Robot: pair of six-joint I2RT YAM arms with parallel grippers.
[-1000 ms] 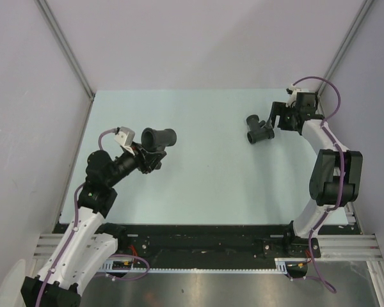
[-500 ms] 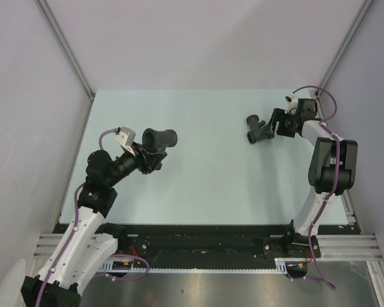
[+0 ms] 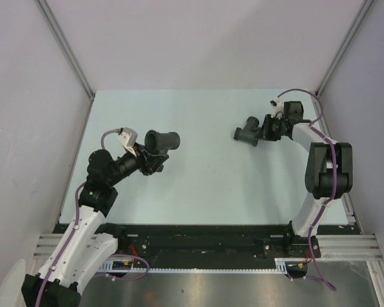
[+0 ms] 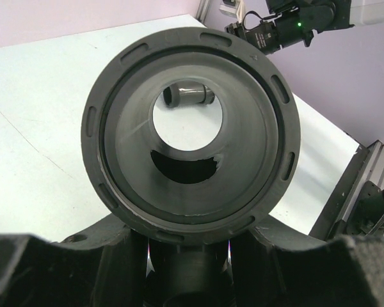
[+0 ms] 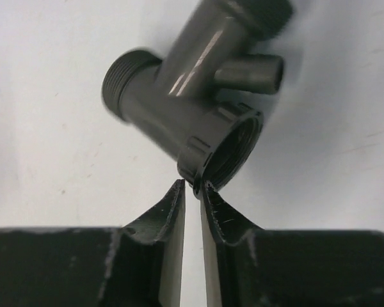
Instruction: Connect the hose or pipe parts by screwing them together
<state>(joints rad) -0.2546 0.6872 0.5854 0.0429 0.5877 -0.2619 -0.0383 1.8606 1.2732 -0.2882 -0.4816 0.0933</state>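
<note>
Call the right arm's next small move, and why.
Probably open the right gripper, advance a little, then close around the body of the branched fitting. Its jaws stand almost together with only the edge of one port rim at the tips, a marginal hold at best. The straight tube sits in the left gripper.

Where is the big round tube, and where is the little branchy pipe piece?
flared tube (image 4: 191, 203), left wrist view, on its inner wall below the hole.
branched fitting (image 5: 174, 107), right wrist view, on its main body.

Bright, even light; soft shadows; branched fitting blurred in right wrist view.
</note>
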